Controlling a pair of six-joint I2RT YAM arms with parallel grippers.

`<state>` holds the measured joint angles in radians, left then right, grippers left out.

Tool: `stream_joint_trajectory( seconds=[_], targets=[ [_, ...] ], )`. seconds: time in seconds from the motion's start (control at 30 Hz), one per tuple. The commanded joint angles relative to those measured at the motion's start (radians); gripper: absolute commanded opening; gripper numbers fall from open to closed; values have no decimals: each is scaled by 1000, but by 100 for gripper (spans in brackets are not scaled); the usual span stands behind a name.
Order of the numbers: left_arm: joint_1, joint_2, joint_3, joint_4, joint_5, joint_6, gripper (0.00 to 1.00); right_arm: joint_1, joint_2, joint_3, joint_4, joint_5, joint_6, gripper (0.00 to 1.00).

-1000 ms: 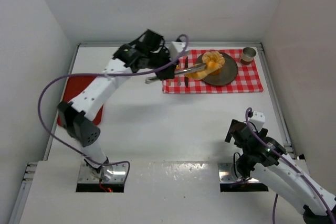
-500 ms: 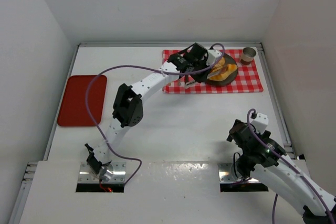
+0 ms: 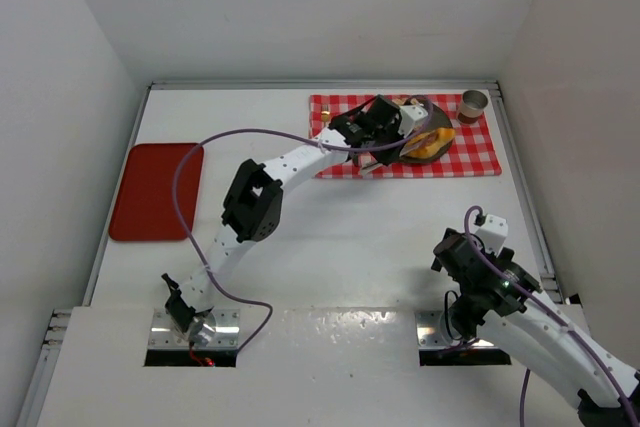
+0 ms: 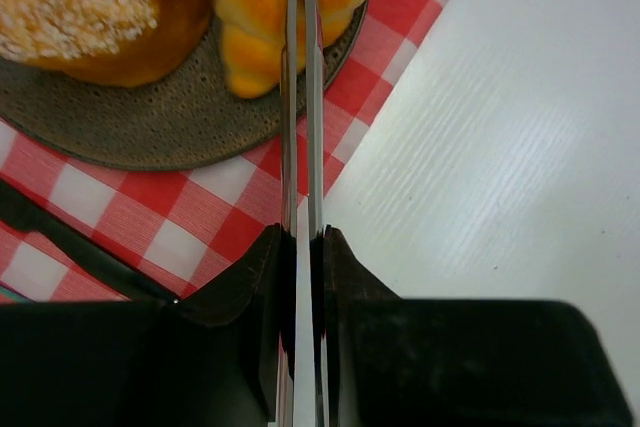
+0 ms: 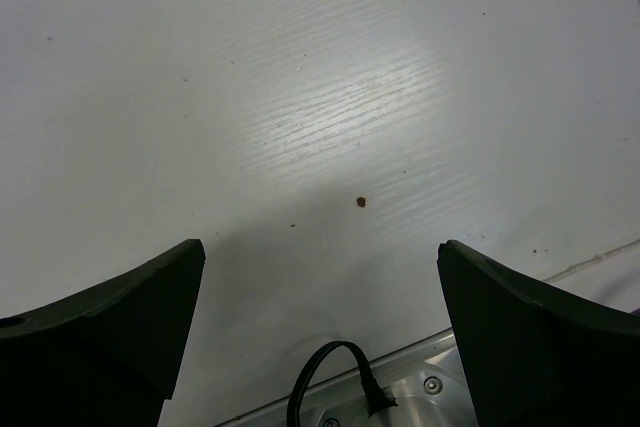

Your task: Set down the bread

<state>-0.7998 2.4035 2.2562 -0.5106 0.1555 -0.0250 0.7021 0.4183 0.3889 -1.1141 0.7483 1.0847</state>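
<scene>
My left gripper (image 4: 302, 242) (image 3: 392, 133) is shut on a pair of thin metal tongs (image 4: 301, 127), whose two arms run close together from between its fingers out over the plate. Their tips reach the croissant (image 4: 250, 17) (image 3: 432, 144), which lies at the near rim of the dark round plate (image 4: 130, 127) (image 3: 440, 127). Whether the tongs still pinch it I cannot tell. The round bun (image 4: 100, 7) sits beside it on the plate. My right gripper (image 5: 320, 287) (image 3: 470, 247) hangs open over bare table, far from the bread.
The plate rests on a red-and-white checked cloth (image 4: 200, 237) (image 3: 470, 152) at the back right. A small cup (image 3: 473, 104) stands at the cloth's far corner. Dark cutlery (image 4: 60, 237) lies on the cloth. A red tray (image 3: 155, 190) lies at the left.
The left arm has stretched out to the right and brought the tongs and croissant down onto the plate beside the bun. The right arm has barely moved.
</scene>
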Motion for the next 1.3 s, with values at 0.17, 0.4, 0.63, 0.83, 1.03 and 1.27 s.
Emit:
stream_joint_trajectory(
  seconds=[0.17,0.4,0.63,0.83,1.03,1.27],
  targets=[
    [-7,-17,-15,41,27,-18,28,2,16,-22,-78,-55,-14,99],
    [13,-75,8,41,27,-41,54,-1,28,-28,-55,-78,-37,99],
    [22,-147,17,12,76,-32,57,0,40,-35,-41,-102,-49,99],
    [79,-278,14,-55,160,-82,57,0,33,-31,-50,-110,-42,99],
    [234,-506,-221,-74,193,-130,57,-1,16,-44,-55,-107,-12,99],
    [514,-668,-746,-13,-17,-213,65,-1,28,-44,-3,-106,-32,99]
  ],
)
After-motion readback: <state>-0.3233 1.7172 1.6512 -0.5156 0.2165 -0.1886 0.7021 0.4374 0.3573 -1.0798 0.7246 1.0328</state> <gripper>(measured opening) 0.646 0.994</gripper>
